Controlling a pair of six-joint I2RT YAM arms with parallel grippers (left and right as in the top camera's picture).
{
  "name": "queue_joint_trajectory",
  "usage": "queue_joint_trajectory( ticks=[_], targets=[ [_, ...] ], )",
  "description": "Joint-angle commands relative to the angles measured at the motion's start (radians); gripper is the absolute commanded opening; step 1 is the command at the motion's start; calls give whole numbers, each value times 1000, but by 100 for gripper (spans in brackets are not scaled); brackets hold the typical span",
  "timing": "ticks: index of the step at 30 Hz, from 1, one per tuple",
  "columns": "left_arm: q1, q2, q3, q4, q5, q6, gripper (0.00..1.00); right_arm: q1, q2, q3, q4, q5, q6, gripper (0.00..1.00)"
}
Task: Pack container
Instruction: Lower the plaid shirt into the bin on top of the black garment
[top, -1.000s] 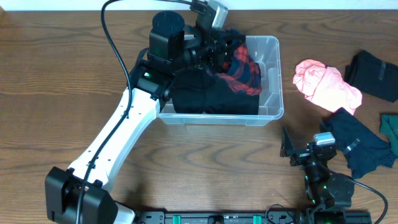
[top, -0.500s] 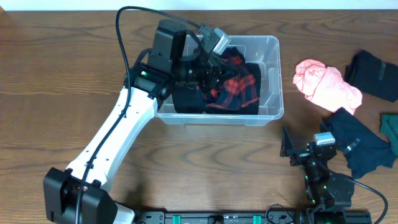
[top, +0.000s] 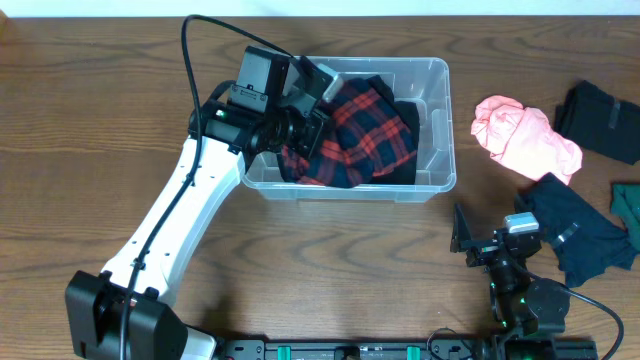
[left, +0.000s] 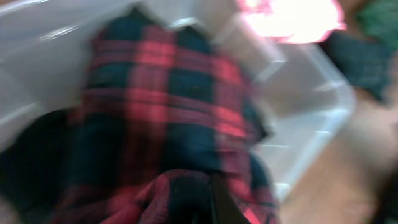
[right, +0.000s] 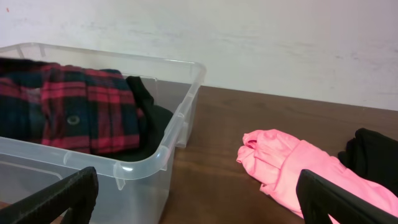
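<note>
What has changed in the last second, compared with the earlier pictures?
The left gripper, shut on the plaid shirt, moved toward the left side of the container, pulling the shirt flatter over the black clothes. The right gripper, open, and the pink garment stayed in place.

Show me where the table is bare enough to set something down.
Widest bare wooden table: left of the clear rectangular plastic container and white left arm. Also bare: in front of the container, between that arm and the black right arm. Crowded: the right side, with crumpled pink garment, black cloth and dark navy garment.
</note>
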Motion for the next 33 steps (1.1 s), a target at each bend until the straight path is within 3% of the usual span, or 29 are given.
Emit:
queue_joint_trajectory(
  ticks=[1, 16, 33],
  targets=[
    [4, -3, 44, -7, -271, -6, 6, 7, -3, -3, -2, 0, -5, 99],
    [-3, -3, 113, 0, -481, 24, 6, 7, -3, -3, -2, 0, -5, 99],
    [-208, -3, 151, 194, -534, 104, 6, 7, -3, -3, -2, -1, -5, 99]
  ],
)
